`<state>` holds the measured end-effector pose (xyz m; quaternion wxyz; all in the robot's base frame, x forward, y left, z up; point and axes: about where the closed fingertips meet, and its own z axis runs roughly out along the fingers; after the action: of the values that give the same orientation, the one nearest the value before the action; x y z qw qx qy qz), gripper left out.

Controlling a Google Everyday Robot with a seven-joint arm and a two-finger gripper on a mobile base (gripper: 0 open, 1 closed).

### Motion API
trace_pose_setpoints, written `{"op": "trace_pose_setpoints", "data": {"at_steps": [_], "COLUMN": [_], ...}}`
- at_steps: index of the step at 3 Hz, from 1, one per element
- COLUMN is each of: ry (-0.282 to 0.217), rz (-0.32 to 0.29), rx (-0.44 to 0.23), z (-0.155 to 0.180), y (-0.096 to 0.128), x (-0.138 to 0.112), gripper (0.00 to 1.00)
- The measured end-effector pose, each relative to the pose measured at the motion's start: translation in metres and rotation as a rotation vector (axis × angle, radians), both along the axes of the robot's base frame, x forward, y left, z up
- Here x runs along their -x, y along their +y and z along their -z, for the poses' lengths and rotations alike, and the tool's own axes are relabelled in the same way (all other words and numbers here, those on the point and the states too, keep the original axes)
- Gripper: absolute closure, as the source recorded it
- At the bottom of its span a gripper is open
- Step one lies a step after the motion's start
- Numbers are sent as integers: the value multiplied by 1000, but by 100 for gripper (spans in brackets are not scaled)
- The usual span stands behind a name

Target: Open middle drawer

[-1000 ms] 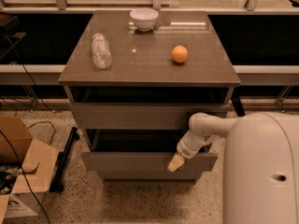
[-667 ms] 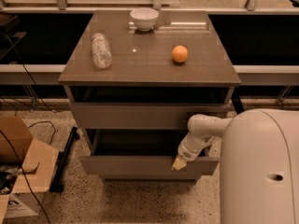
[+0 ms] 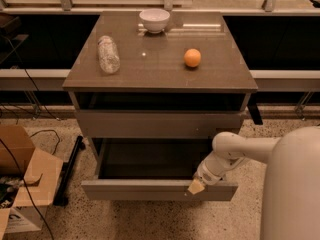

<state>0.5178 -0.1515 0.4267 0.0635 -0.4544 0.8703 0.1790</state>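
Note:
The middle drawer (image 3: pixel 150 190) is pulled out toward me from the grey-brown cabinet, and its dark grey inside (image 3: pixel 150 159) shows. My gripper (image 3: pixel 195 186) is at the top edge of the drawer's front, right of centre, with its pale tip against the front panel. My white arm (image 3: pixel 235 151) reaches to it from the lower right. A closed drawer front (image 3: pixel 160 124) sits above the open drawer. Anything below the open drawer is hidden by it.
On the cabinet top (image 3: pixel 160 76) lie a clear plastic bottle (image 3: pixel 108 54), a white bowl (image 3: pixel 154 20) and an orange (image 3: pixel 192 57). Cardboard boxes (image 3: pixel 20 184) and cables stand on the floor at the left. My white body (image 3: pixel 292 189) fills the lower right.
The middle drawer has slid further out toward me, and my gripper has moved with its front edge.

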Motion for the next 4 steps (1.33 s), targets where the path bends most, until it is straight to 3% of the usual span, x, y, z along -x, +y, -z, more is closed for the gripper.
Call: {"op": "trace_pose_setpoints", "data": {"at_steps": [1,2,3,4], "ry": [3,129,129,232], "rz": [6,139,139,199], "rx": [-4,-70,-70,-86], "z": [0,6,6,8], "y": [0,6,7,13], "x": [1,65,63,102], "gripper": [17,0,0,0]}}
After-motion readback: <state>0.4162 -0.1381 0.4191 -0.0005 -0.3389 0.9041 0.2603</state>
